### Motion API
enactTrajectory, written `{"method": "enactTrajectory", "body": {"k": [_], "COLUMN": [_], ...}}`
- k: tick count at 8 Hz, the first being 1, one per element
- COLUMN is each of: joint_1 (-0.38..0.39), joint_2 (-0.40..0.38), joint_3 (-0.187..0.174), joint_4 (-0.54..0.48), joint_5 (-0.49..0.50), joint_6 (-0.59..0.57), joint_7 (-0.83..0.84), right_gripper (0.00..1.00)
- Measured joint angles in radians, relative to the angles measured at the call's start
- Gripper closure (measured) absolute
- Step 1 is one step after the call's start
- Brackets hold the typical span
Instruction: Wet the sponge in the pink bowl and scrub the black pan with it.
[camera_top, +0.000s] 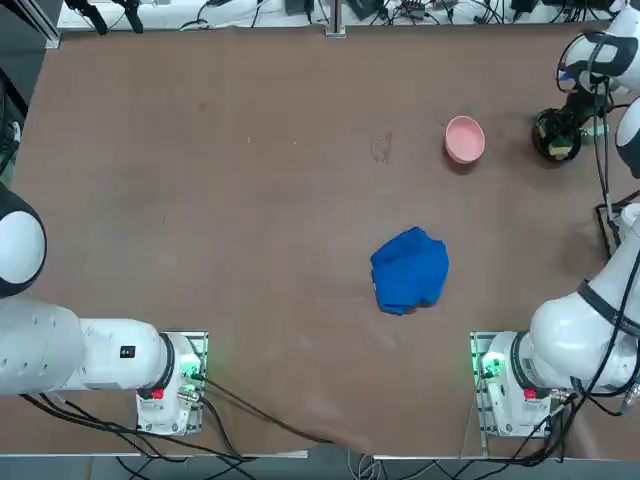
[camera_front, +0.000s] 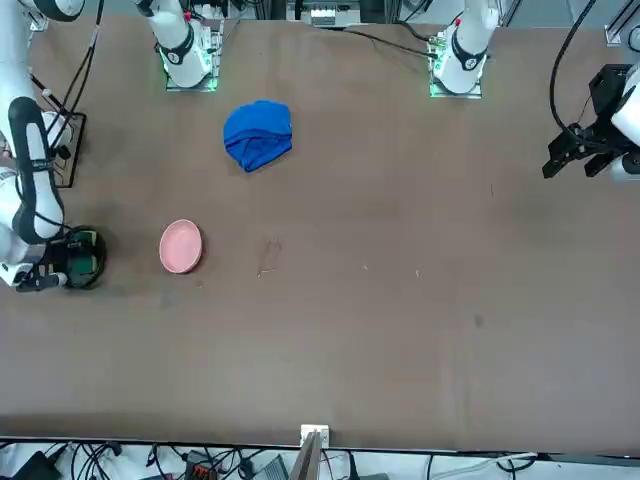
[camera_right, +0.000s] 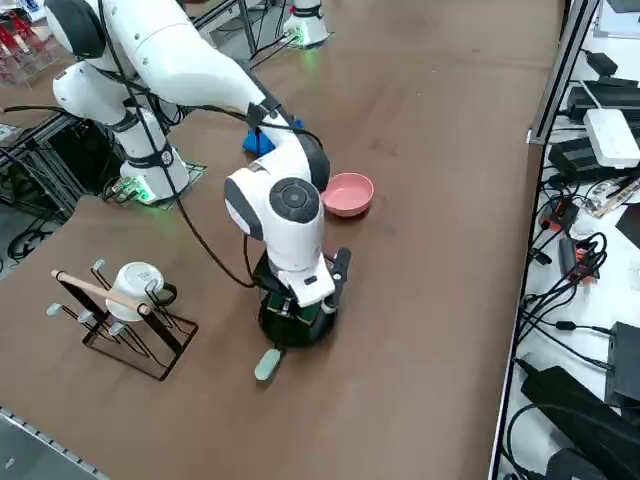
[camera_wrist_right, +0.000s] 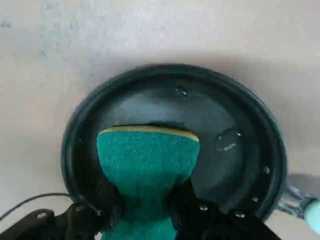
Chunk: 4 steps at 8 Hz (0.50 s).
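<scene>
My right gripper (camera_wrist_right: 145, 206) is shut on the sponge (camera_wrist_right: 145, 157), green face toward the camera and a yellow edge at its far end. The sponge is pressed down inside the black pan (camera_wrist_right: 235, 120), whose floor carries a few water drops. The pan (camera_top: 556, 136) sits at the table's far right, under the gripper (camera_right: 300, 305), and its pale handle (camera_right: 268, 363) points toward the table's right edge. To the pan's left, a short way off, stands the pink bowl (camera_top: 464, 138), which also shows in the front view (camera_front: 181, 246) and the right side view (camera_right: 348, 193).
A crumpled blue cloth (camera_top: 410, 270) lies mid-table, nearer the arm bases. A wire rack (camera_right: 125, 310) holding a white mug stands near the right edge, close to my right arm's base. Cables and devices (camera_right: 600, 130) lie beyond the far edge.
</scene>
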Motion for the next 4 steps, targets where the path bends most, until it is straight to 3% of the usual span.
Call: {"method": "enactTrajectory", "body": {"k": [4], "joint_1": [-0.062], "joint_2": [0.001], "joint_3": [-0.004], "joint_4": [0.003], "joint_5": [-0.001], "joint_6": [0.042], "joint_7": [-0.081], "right_gripper": [0.49]}}
